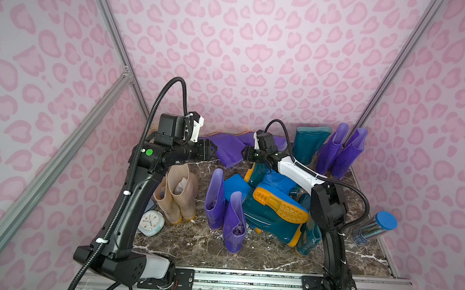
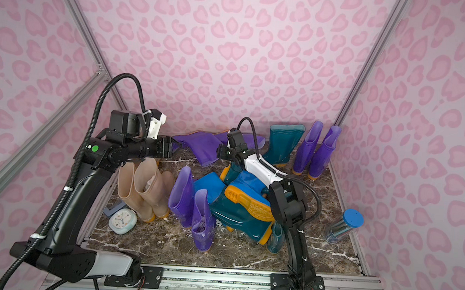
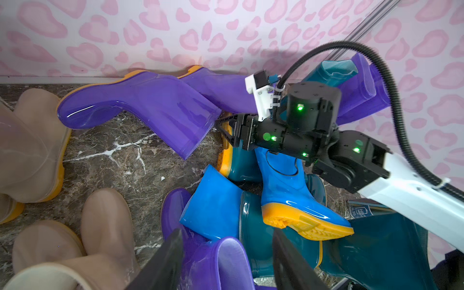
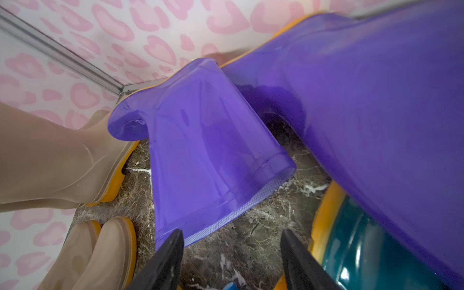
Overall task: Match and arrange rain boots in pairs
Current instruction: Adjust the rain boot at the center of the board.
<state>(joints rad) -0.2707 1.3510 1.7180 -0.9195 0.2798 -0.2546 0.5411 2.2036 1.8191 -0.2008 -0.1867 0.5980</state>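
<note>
Right gripper [image 4: 231, 233], jaws spread wide and empty, faces the cuff of a toppled purple rain boot [image 4: 213, 150] just ahead on the desk [image 4: 251, 226]; left gripper [image 3: 227, 232], likewise parted and empty, points at a blue rain boot [image 3: 213, 208].

Left arm [image 1: 137, 206] was glossy black-shelled, carrying a round green sticker [image 1: 148, 152], a ribbed black cable conduit [image 1: 159, 95] and white zip ties [image 1: 126, 193]; right arm [image 1: 330, 211] was black too, with a white plastic forearm shell [image 1: 299, 172].
</note>
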